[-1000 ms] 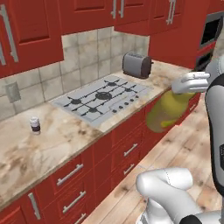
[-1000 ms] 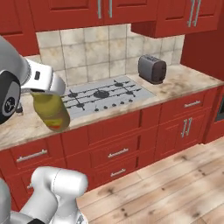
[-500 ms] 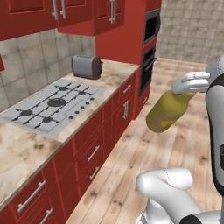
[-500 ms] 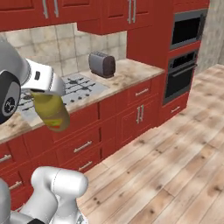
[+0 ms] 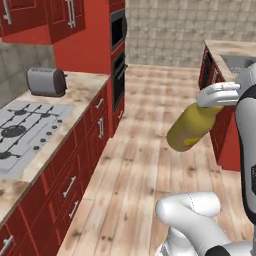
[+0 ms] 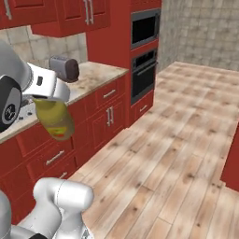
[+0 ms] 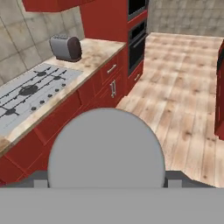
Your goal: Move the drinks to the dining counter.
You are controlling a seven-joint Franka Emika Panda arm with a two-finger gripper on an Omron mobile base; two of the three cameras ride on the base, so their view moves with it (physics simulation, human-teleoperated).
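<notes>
One bottle (image 5: 191,128) showing, olive-yellow, w/ a bit of red-yellow label low on its side; hanging tilted at center-right of left base view, over wood floor (image 5: 150,150). Gripper (image 5: 218,95) is pinching it at the neck; cap end hidden by the white hand. In right base view the bottle is sitting at mid-left. In hand view its round grey top (image 7: 106,148) is blocking the fingertips. One toaster (image 5: 46,81), one hob (image 5: 22,127) cut off at left edge. Dining counter (image 5: 227,50) corner is peeking in at upper right, mostly cut off.
</notes>
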